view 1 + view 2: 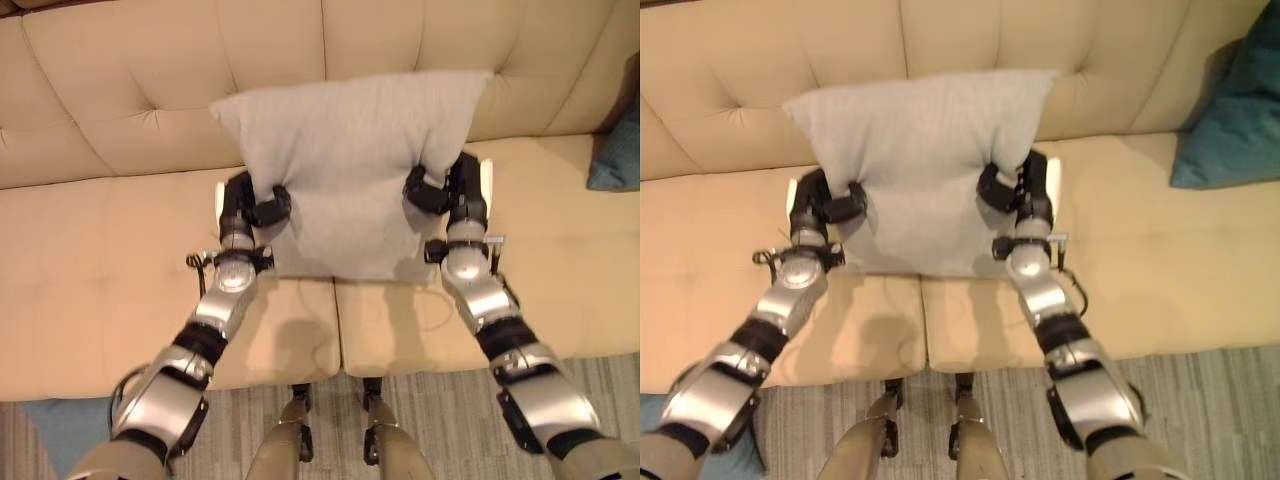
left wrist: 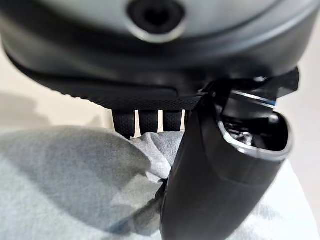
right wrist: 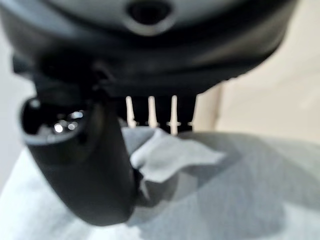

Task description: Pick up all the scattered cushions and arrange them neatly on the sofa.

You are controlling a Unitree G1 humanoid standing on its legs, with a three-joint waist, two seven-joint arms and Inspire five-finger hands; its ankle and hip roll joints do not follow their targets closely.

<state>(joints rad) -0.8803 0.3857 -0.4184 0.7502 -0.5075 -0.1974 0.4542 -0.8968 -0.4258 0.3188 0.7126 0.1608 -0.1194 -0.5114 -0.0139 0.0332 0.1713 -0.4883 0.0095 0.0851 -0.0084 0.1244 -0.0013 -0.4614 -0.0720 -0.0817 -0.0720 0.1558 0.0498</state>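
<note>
Grey cushion [image 1: 345, 165] pinched btwn thumb & fingers of left hand [image 1: 250, 205] & right hand [image 1: 445, 190].

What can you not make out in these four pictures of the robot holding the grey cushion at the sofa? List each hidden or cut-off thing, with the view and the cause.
1. Fingers of the left hand: behind the grey cushion, head views.
2. Fingers of the right hand: likewise behind the cushion.
3. Teal cushion: cut off by the right edge, both eye views.
4. Whether the grey cushion's lower edge rests on the sofa seat: not clear from above.
5. Blue thing on the floor: cut by the left arm and picture edge.
</note>
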